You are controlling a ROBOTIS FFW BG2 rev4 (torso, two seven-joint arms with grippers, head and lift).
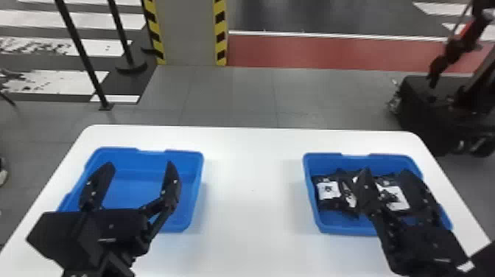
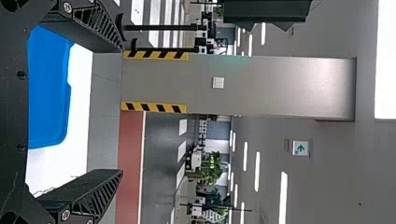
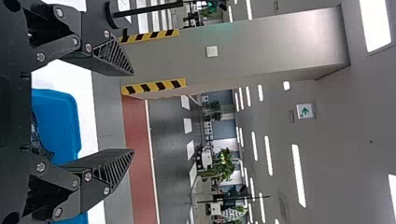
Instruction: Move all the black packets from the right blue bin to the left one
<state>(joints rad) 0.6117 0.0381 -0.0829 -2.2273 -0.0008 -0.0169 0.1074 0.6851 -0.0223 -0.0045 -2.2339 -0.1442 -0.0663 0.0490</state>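
Fingers stand wide apart on both our grippers: we see the left gripper (image 1: 139, 168) above the left bin (image 1: 147, 159) and the right gripper (image 1: 386, 174) above the right bin (image 1: 325, 162). Black packets (image 1: 330, 204) with white patches lie in the right bin, on our white worktop (image 1: 252, 176).

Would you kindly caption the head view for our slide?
Open left end effector above the left bin, open right end effector above the right bin of black packets.

Has a grey, yellow-and-black-edged pillar (image 1: 189, 33) beyond the white round-cornered table (image 1: 254, 162) — slim black posts (image 1: 80, 48) to its left, red flooring (image 1: 313, 53) right.
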